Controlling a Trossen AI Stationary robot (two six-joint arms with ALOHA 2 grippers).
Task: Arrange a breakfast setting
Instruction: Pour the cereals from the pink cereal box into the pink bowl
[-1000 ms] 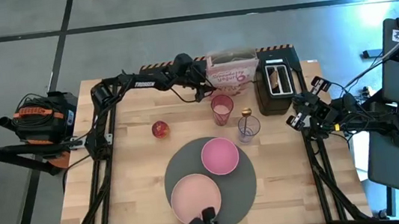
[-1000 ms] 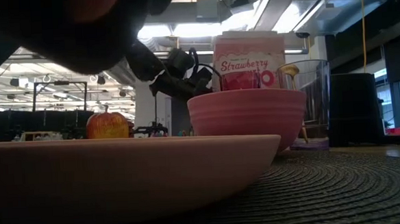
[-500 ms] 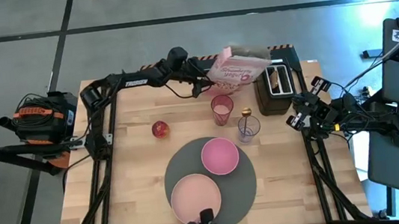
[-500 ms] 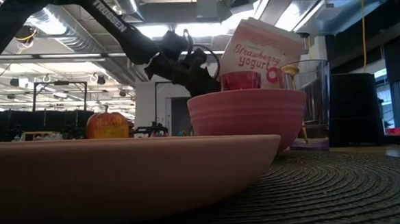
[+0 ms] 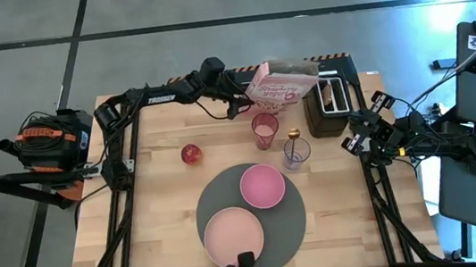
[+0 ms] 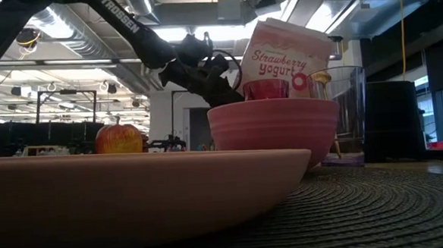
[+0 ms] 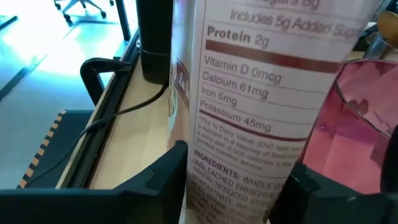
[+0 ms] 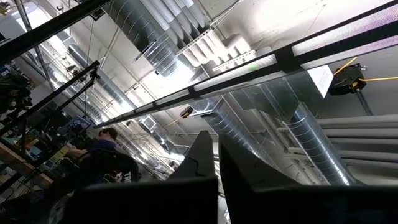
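Pink-and-white cereal box (image 5: 281,82) tilted above pink tumbler (image 5: 266,130), clamped between left pincer (image 5: 245,102) fingers, right pincer (image 5: 353,142) closed.

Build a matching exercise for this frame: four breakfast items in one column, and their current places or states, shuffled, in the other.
Items:
1. cereal box
2. pink bowl
3. small spoon
4. red apple

Places or states:
A. alone on the bare wood, left of the mat
B. standing in the clear glass
C. tilted, clamped in the left end effector
D. on the mat, behind the pink plate

Pairs: 1-C, 2-D, 3-B, 4-A.

The right end effector waits at the table's right edge.
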